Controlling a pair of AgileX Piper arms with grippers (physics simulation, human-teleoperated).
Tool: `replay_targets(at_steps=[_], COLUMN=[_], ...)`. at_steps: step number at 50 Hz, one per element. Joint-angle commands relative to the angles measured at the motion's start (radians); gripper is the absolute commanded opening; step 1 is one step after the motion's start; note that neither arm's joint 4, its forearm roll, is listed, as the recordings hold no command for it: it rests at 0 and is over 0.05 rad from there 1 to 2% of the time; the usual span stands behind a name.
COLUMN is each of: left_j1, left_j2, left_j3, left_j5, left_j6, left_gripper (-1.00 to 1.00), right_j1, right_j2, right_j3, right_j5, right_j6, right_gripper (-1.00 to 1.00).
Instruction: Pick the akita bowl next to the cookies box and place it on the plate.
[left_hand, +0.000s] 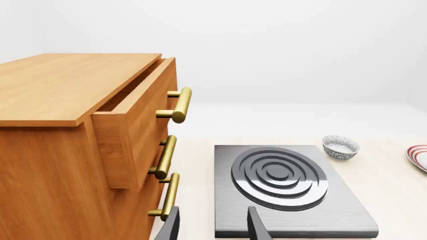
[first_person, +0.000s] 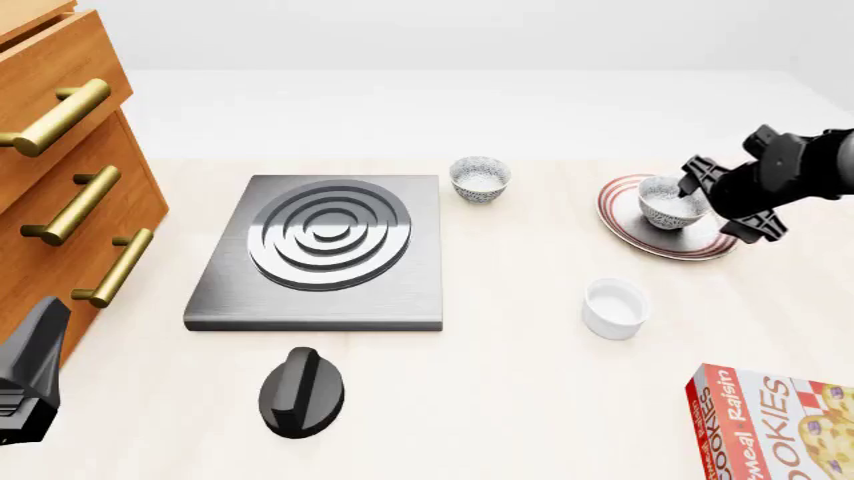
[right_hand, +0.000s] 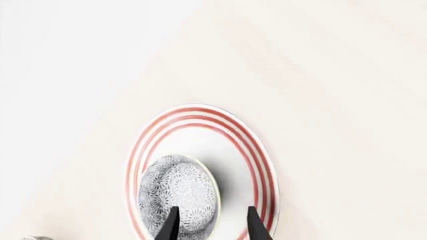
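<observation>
Bowl (first_person: 671, 203) sits on the plate (first_person: 627, 228), right gripper (right_hand: 212, 222) straddling its rim with 1 finger inside and jaws parted, likely just letting go, while the idle left gripper (left_hand: 212, 227) hangs open near the stove (first_person: 324, 252), far from the other bowl (first_person: 479, 178).

Surface finishes, sim render

Table (first_person: 534, 400): pale matt wood. Cabinet (left_hand: 60, 150): satin wood grain, polished brass handles (left_hand: 175, 105). Stove plate (first_person: 327, 255): brushed metal, glossy ringed burner. Akita bowl (first_person: 671, 203), plate (first_person: 621, 215): glazed ceramic. Cookies box (first_person: 774, 430): printed cardboard.
</observation>
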Motion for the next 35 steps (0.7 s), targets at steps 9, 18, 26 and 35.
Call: replay_targets(at_steps=[9, 18, 26, 35], left_j1=[0.0, 0.0, 0.0, 0.0], left_j2=[0.0, 0.0, 0.0, 0.0], left_j3=[0.0, 0.0, 0.0, 0.0], left_j5=[0.0, 0.0, 0.0, 0.0], left_j6=[0.0, 0.0, 0.0, 0.0], left_gripper=[1.0, 1.0, 1.0, 1.0], right_j1=[0.008, 0.029, 0.041, 0.06], right_j2=[-0.138, -0.215, -0.316, -0.42], right_j3=[0.133, 0.199, 0.266, 0.361], right_j5=[-0.014, -0.025, -0.02, -0.04], right_j6=[-0.01, -0.019, -0.043, -0.068], right_gripper=[1.0, 1.0, 1.0, 1.0])
